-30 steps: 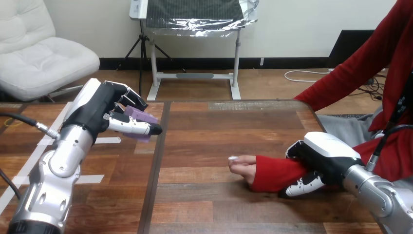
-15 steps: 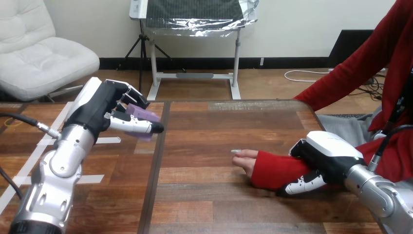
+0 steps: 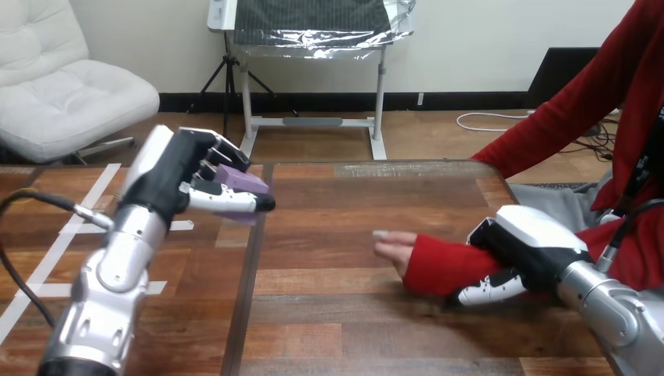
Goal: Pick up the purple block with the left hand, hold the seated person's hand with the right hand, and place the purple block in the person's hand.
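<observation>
1. Counter (image 3: 329, 313): its wood surface is just below the person's hand (image 3: 394, 244), which is held low over it with fingers pointing toward the left robot hand. I cannot tell whether the palm faces up, and if it does not, a released block would probably slide off.
2. Right robot hand (image 3: 521, 251): just behind the person's hand, fingers and thumb curled round the red sleeve (image 3: 442, 266) at the forearm. Gripping cloth rather than the hand itself, it may slip if the person shifts.
3. Left robot hand (image 3: 184, 176): well apart from the person's hand, raised above the counter, fingers and thumb closed on the purple block.
4. Purple block (image 3: 243, 182): pinched and partly protruding. The long carry toward the person's hand could loosen it, so it drops short.
</observation>
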Action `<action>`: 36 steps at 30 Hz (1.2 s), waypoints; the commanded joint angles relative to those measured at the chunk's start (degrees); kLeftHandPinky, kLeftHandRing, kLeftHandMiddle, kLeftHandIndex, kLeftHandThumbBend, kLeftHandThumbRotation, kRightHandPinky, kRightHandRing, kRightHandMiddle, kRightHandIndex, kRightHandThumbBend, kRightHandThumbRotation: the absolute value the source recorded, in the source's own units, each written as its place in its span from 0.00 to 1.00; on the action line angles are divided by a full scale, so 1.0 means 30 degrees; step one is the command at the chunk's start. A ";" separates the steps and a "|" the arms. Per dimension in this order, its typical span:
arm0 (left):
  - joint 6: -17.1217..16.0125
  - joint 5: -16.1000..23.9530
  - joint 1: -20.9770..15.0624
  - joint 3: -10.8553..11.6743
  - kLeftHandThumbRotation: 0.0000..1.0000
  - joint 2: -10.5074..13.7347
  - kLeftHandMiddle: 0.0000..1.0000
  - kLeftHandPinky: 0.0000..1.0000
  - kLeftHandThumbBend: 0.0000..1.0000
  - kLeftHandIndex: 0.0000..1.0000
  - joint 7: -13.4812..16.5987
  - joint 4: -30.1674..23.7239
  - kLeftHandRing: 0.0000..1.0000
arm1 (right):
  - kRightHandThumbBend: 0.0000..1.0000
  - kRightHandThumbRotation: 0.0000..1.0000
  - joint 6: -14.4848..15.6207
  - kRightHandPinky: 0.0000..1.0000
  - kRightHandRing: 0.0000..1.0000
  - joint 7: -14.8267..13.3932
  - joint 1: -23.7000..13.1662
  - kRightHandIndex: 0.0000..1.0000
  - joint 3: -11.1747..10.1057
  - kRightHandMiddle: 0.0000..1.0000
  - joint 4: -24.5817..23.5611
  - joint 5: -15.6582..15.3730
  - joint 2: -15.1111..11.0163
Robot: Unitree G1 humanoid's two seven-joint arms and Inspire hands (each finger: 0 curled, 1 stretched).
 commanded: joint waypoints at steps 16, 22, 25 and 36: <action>-0.2276 -0.0265 -0.2925 -0.0051 0.00 -0.1639 0.44 0.37 0.85 0.42 0.0622 0.3621 0.41 | 0.67 0.42 -0.0132 0.20 0.22 0.0352 -0.0713 0.26 -0.1669 0.26 -0.3569 0.1883 -0.0521; -0.2366 -0.0236 -0.3577 -0.0133 0.00 -0.2172 0.44 0.37 0.85 0.42 0.0677 0.4676 0.42 | 0.67 0.43 -0.0001 0.19 0.21 0.0764 -0.0543 0.25 -0.1899 0.25 -0.4389 0.2232 -0.0440; -0.2454 -0.0251 -0.3905 -0.0178 0.00 -0.2436 0.44 0.37 0.85 0.42 0.0682 0.5190 0.42 | 0.68 0.43 0.0257 0.19 0.21 0.0874 -0.0451 0.26 -0.1949 0.26 -0.4893 0.2263 -0.0382; -0.2681 -0.0218 -0.4963 -0.0288 0.00 -0.3392 0.44 0.39 0.86 0.42 0.0838 0.6929 0.44 | 0.68 0.42 0.0760 0.23 0.26 0.1394 -0.0135 0.32 -0.2242 0.30 -0.6578 0.2700 -0.0074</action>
